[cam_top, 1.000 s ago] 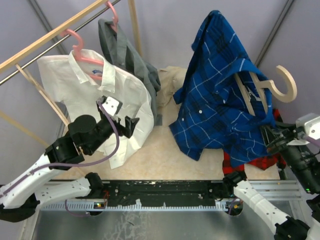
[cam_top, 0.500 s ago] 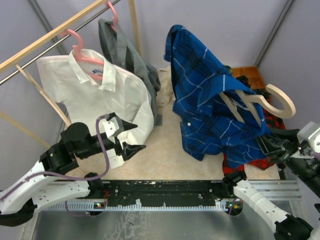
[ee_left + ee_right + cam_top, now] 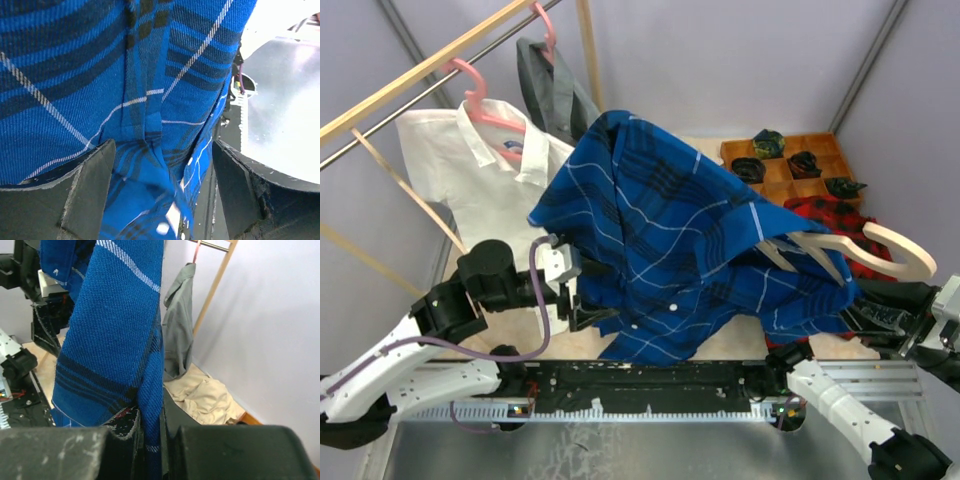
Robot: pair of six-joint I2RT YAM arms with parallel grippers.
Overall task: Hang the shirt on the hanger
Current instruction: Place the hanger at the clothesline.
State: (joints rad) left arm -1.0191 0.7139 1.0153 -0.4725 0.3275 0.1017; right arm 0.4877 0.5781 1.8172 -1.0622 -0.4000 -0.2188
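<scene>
Left wrist: shirt (image 3: 90,75) within left tool (image 3: 162,150)

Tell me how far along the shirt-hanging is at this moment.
Done: the shirt is draped over the hanger, whose arms vanish under the cloth. In hand: the right gripper is pinched on blue fabric; the left gripper is open around a fold at the shirt's other end. Left: seating both hanger arms in the shoulders, which no view shows as finished.
</scene>
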